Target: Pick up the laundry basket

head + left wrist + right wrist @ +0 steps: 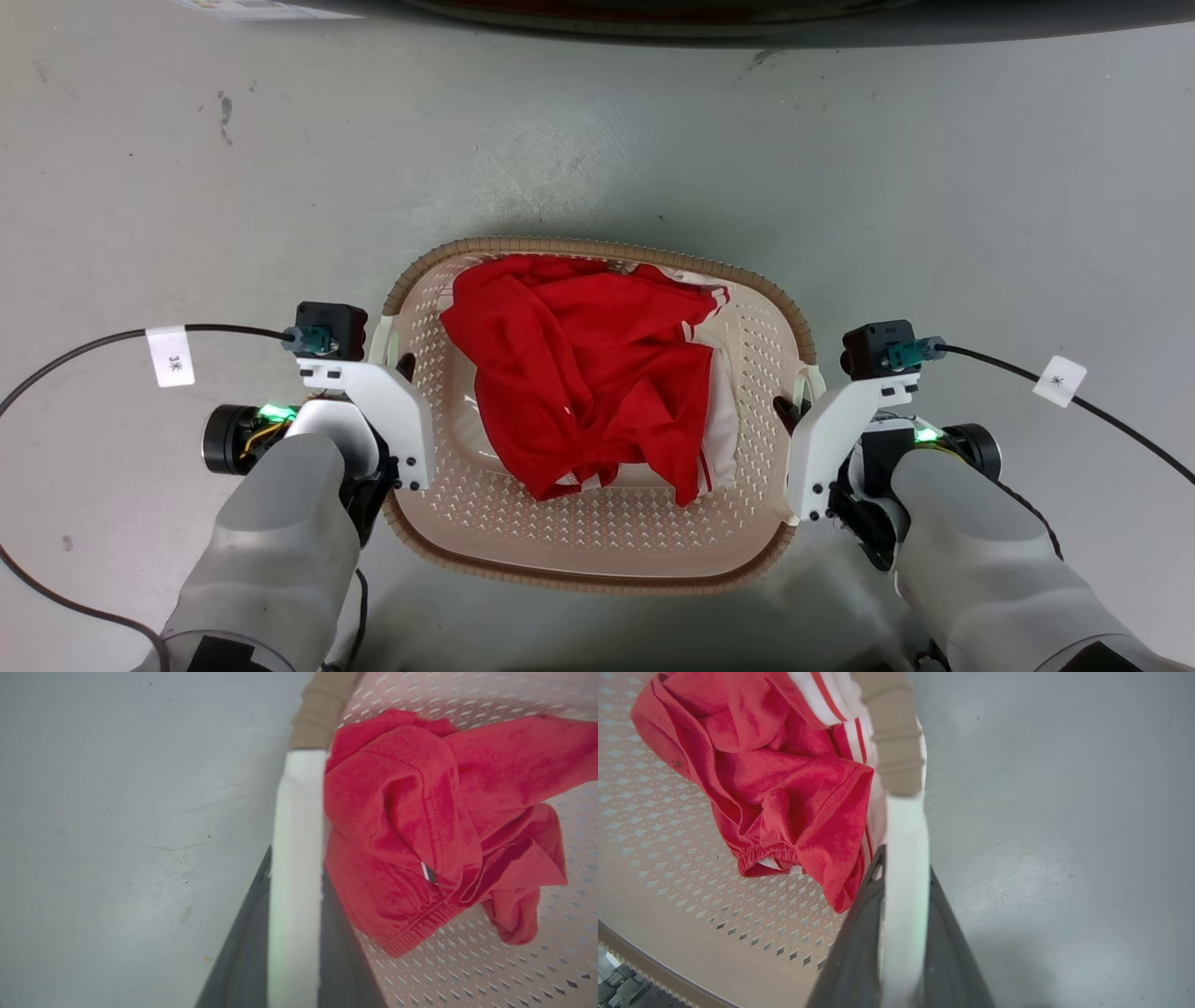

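Note:
The laundry basket (597,537) is cream-white and perforated with a brown woven-look rim, and it sits low in the middle of the head view over the grey floor. A crumpled red garment (597,373) with white stripes lies inside it. My left gripper (403,366) is shut on the basket's white left handle (299,812), which runs between the two dark fingers (247,952). My right gripper (789,411) is shut on the white right handle (906,835) in the same way. The red garment (411,826) (784,779) lies just inside each handle.
A dark curved base (747,19) of something large runs along the far edge, with a sheet of paper (261,9) on the floor at the far left. Black cables with white tags (171,355) (1059,381) trail from both wrists.

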You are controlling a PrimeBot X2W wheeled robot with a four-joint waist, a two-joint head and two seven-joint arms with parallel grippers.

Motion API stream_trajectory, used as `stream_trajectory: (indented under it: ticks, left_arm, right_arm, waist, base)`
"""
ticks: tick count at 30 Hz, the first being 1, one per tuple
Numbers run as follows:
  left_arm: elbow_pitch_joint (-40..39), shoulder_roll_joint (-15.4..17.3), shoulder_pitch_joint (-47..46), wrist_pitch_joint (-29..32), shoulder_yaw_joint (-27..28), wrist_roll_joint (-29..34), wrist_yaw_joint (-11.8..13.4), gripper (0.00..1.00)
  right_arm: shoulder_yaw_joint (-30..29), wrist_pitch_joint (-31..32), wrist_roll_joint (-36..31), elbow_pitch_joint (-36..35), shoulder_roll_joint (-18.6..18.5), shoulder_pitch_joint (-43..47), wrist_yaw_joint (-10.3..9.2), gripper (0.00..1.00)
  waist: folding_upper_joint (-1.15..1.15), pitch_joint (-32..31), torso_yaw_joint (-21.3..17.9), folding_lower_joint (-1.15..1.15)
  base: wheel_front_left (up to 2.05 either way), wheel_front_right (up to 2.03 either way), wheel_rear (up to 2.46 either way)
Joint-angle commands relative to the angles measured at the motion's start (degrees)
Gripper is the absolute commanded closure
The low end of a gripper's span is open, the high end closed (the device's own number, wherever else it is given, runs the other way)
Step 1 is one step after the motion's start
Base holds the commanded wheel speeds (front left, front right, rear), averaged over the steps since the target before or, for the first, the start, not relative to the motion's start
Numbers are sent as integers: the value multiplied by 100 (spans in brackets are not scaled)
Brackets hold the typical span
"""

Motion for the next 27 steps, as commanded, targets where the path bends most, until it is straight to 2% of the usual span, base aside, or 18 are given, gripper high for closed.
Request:
stream_trajectory:
  ticks: [1, 10, 16, 27]
  left_arm:
    - [-53, -60, -6, 35, -60, -107, 10, 100]
    - [-108, -85, 132, 253, -353, -510, 8, 100]
    - [-81, -175, 307, 686, -542, -830, 6, 100]
    - [-68, -205, 531, 1727, -832, -1376, -3, 100]
  right_arm:
    - [87, -14, 54, 27, 52, -104, 16, 100]
    - [324, 2, 270, 160, 60, -28, 18, 100]
    - [467, 173, 293, 309, 66, 52, 18, 100]
    - [666, 1010, 471, 391, 75, 155, 22, 100]
  waist:
    - [0, -4, 6, 0]
    - [0, -286, 53, 0]
    - [0, -891, 101, 0]
    - [0, -2033, 98, 0]
  base:
    - [0, 0, 0]
    - [0, 0, 0]
    - [0, 0, 0]
    - [0, 0, 0]
